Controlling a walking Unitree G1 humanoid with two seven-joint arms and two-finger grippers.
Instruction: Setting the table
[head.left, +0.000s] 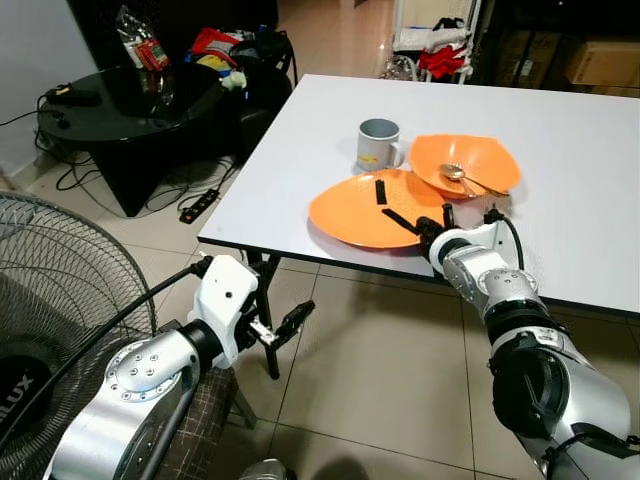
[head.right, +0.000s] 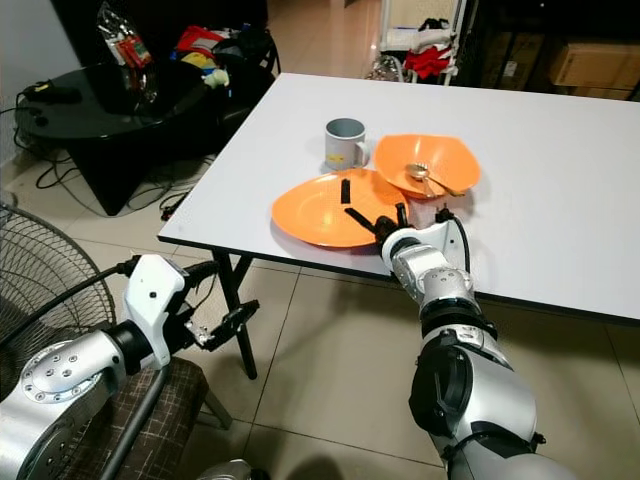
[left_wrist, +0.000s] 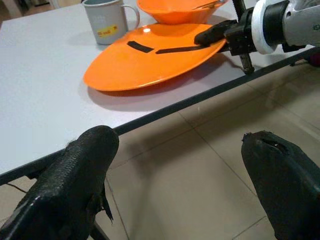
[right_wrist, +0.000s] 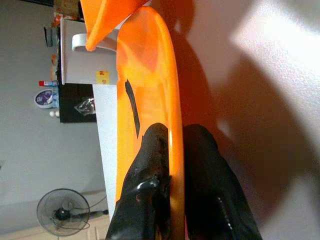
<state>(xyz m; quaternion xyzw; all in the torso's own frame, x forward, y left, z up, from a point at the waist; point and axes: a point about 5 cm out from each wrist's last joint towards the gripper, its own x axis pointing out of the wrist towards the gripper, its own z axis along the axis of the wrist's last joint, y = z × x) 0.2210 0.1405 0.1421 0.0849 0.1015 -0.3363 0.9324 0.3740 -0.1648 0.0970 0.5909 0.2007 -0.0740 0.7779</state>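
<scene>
An orange plate (head.left: 355, 210) lies near the front edge of the white table (head.left: 560, 140). My right gripper (head.left: 415, 225) is shut on its near rim, one finger over the plate and one under it (right_wrist: 147, 165). The gripped side looks slightly raised. Just behind the plate stand a grey mug (head.left: 378, 145) and an orange bowl (head.left: 470, 160) with a metal spoon (head.left: 458, 173) in it. My left gripper (head.left: 285, 325) hangs open just above table height, left of the table leg, and holds nothing. In the left wrist view its fingers (left_wrist: 75, 175) point towards the plate (left_wrist: 145, 62).
A standing fan (head.left: 60, 290) is close on my left. A black round table (head.left: 120, 110) with clutter stands at the back left, with a power strip (head.left: 200, 205) on the tiled floor beside it. A checked seat (head.left: 200, 430) is under my left arm.
</scene>
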